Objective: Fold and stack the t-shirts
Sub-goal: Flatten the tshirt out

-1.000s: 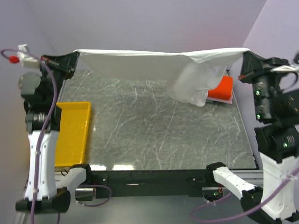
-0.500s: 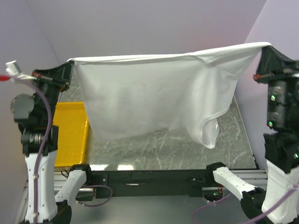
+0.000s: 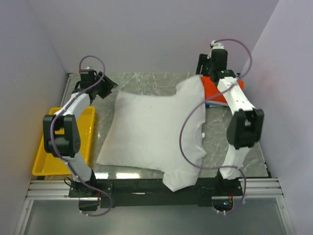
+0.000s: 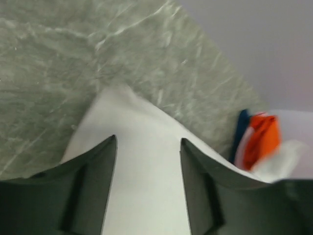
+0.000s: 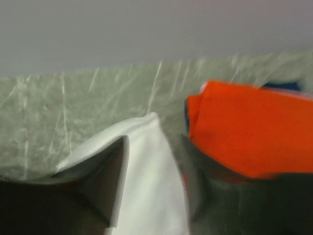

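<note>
Shows white shirt (image 3: 151, 132) spread flat on table (image 3: 146, 81), one sleeve hanging over the near edge. Shows left gripper (image 4: 147, 139) and right gripper (image 5: 155, 139) unclenched, jaws apart, gripping nothing, each above a far shirt corner. Places folded orange shirt (image 3: 220, 90) just beside right gripper, tray (image 3: 80, 122) at left.

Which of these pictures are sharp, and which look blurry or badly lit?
Top external view: sharp and evenly lit, the white t-shirt crisp on the table. Left wrist view: soft all over, the orange-red shirt smeared at the right. Right wrist view: blurred too, dark along the bottom.
</note>
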